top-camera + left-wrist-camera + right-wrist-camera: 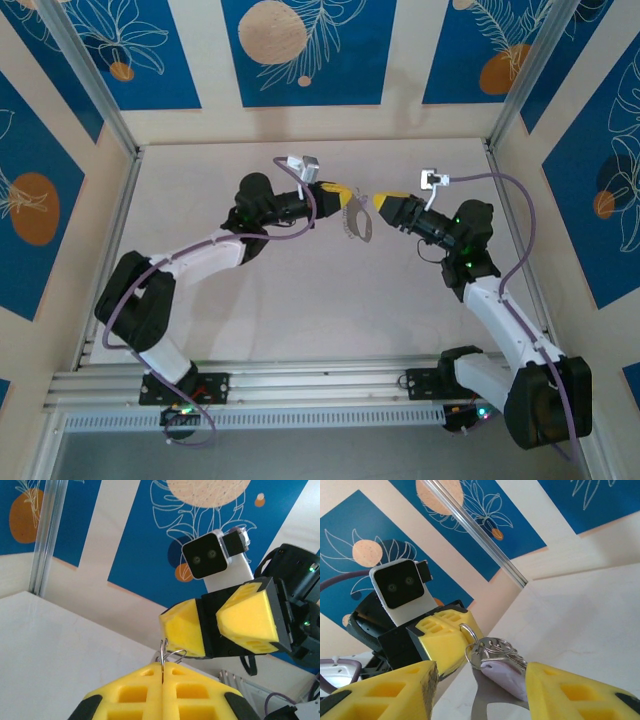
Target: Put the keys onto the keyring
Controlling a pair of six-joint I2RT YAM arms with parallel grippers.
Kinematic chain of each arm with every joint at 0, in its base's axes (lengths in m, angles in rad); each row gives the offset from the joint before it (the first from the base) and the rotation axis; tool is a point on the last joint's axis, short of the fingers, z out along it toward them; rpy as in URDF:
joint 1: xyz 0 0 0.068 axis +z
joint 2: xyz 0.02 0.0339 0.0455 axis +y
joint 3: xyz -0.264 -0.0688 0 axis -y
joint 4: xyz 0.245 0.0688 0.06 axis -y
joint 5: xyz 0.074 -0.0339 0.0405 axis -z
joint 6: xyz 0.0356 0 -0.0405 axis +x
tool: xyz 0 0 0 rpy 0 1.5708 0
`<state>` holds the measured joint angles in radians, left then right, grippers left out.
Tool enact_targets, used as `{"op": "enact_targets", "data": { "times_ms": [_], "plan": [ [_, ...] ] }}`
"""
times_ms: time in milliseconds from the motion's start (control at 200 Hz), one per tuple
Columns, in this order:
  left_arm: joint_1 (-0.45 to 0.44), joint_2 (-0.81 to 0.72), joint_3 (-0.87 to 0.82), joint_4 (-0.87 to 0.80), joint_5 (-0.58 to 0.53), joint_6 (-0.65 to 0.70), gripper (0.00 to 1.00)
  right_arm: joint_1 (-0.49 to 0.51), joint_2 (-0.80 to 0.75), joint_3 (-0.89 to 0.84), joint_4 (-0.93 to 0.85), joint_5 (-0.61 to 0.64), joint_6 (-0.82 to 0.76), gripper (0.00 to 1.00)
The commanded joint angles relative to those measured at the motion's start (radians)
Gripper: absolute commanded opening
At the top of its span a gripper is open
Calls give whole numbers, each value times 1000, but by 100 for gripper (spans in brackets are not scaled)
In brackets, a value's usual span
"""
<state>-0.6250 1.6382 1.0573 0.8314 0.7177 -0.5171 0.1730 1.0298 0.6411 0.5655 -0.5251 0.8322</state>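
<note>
Your left pincer [163,682] is clenched on the thin wire of the keyring [162,652], holding it above the middle of the bench [300,300]. Your right pincer [210,626] faces it from the right, released, jaws apart. The lilac key [502,676] hangs at the ring between those jaws, beside a flat grey metal piece with a large hole. Whether it is fully threaded I cannot tell, so check that first. Hold the left grip firm, and move the right in slowly and straight to close on the bunch. The right wrist view gives you the key and loops, the left wrist view the clamp on the wire.
</note>
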Motion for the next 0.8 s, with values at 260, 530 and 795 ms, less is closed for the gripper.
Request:
{"op": "enact_targets", "data": {
  "times_ms": [260,530,795],
  "plan": [
    [-10,14,4,132,35,-71,0,67,103,61,148,-27,3,50],
    [-10,15,9,127,45,-71,0,74,130,79,148,-19,-1,46],
    [-10,15,15,121,49,-71,0,85,150,92,152,-25,-5,31]
  ]
}}
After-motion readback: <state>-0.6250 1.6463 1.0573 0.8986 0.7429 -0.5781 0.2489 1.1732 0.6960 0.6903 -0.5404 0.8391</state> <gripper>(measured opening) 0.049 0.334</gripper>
